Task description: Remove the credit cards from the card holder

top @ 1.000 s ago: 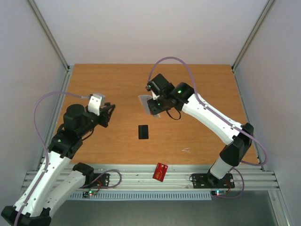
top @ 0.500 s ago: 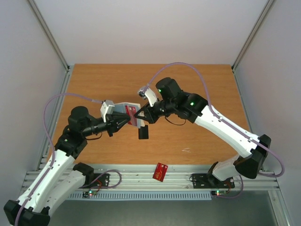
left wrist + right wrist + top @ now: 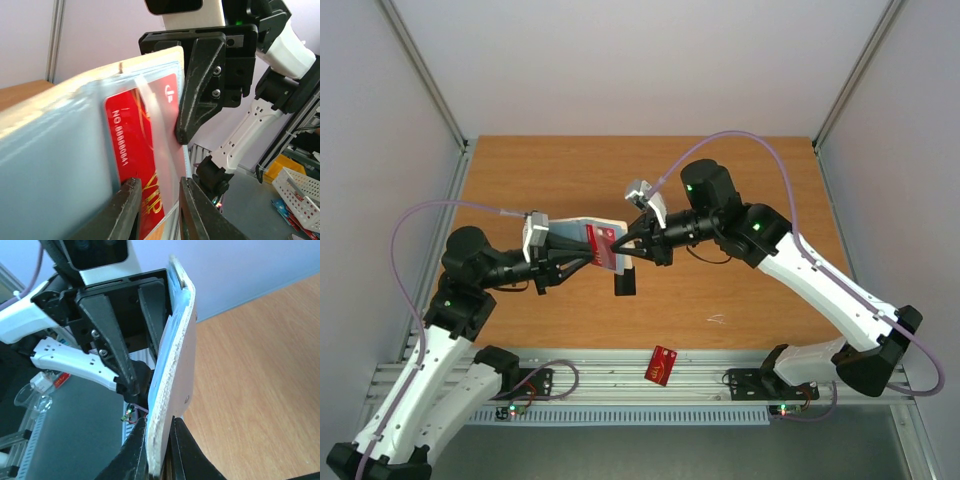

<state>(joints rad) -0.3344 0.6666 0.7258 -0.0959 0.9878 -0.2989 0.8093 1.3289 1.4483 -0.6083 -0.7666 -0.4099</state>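
Only the overhead view shows the whole layout. The card holder (image 3: 570, 233) hangs in mid-air at the centre of the frame, above the wooden tabletop (image 3: 750, 180). The left pincer (image 3: 588, 258) meets it from the left of the frame and the right pincer (image 3: 620, 244) from the right. A black card (image 3: 625, 281) lies flat on the wood just below them. A second red card (image 3: 662, 365) rests on the ribbed metal rail (image 3: 820, 380) at the bottom of the frame.

The left wrist view shows the holder's inside closest. It has smooth, glossy grey-blue translucent sleeves, and a red card (image 3: 135, 150) sits in one of them, printed with white numerals and gold "VIP" lettering. The card's lower part and the sleeve edge lie in the narrow gap between that pincer's matt black fingers (image 3: 127, 210). Whether they press on it I cannot tell. A black wedge-shaped finger (image 3: 200, 90) of the other arm lies against the holder's edge on the right of the frame.

The right wrist view shows the holder nearly edge-on. A pale beige outer cover with a rough, speckled rim stands upright, with blue sleeves layered behind it. The right pincer's fingers are closed tight on the cover's bottom edge.
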